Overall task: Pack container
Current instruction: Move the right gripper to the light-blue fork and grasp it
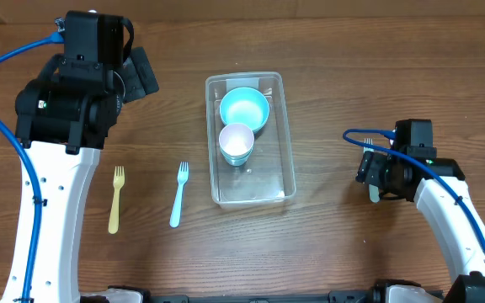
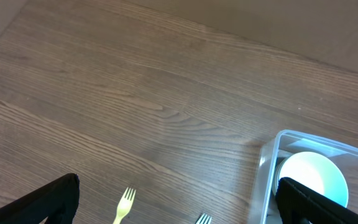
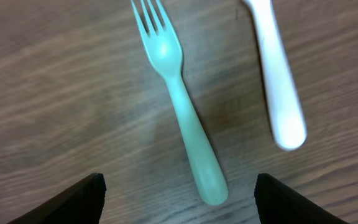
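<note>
The green fork (image 3: 182,106) lies directly under the right jaws, between the two fingers, which stand wide apart and hold nothing. Its long axis runs across the line along which the jaws close. The tines point away from the wrist and the handle toward it, a little slanted, so a straight descent should pinch the handle across its width.

Just beside the fork lies a white utensil handle (image 3: 280,93), its head out of view. It sits roughly in line with one finger, close enough that the finger may land on it or drag it along.

The container (image 1: 255,181) sits in the middle of the bench (image 1: 327,252), to the left of this arm, with its long axis running away from the robot. A teal bowl (image 1: 244,108) and a white cup (image 1: 237,141) fill its far half, and the near half is bare, leaving room for cutlery.

The left jaws, likewise wide open and empty, hang over the far left. A yellow fork (image 1: 117,198) and a blue fork (image 1: 179,194) lie nearer that arm.
</note>
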Controlling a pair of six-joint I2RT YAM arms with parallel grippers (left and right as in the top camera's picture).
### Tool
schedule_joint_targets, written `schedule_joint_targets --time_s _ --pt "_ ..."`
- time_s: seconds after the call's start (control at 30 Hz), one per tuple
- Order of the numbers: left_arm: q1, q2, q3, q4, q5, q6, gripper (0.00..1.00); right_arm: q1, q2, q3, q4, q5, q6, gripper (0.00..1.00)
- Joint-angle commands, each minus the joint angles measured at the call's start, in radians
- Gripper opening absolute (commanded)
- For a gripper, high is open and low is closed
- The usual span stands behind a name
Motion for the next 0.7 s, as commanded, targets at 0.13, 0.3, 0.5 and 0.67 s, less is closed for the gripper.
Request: schedule_joint_targets --time_s 0.13,0.3,0.5,0.67 --pt "0.005 0.001 0.004 0.003 0.001 -0.013 1.00 -0.004 0.174 -0.062 0.050 -0.021 0.008 0.79" --pt "0.005 0.001 0.004 0.003 0.001 -0.013 1.00 -0.004 0.231 -0.061 0.067 -0.161 -0.008 0.79" --pt "0.005 0.001 0.004 0.003 0.001 -0.013 1.00 -0.004 0.231 -0.060 0.067 -0.317 -0.035 0.73" --pt "0.005 0.001 0.004 0.003 0.001 -0.013 1.00 -0.004 0.231 -0.061 0.108 -0.129 -0.001 0.78"
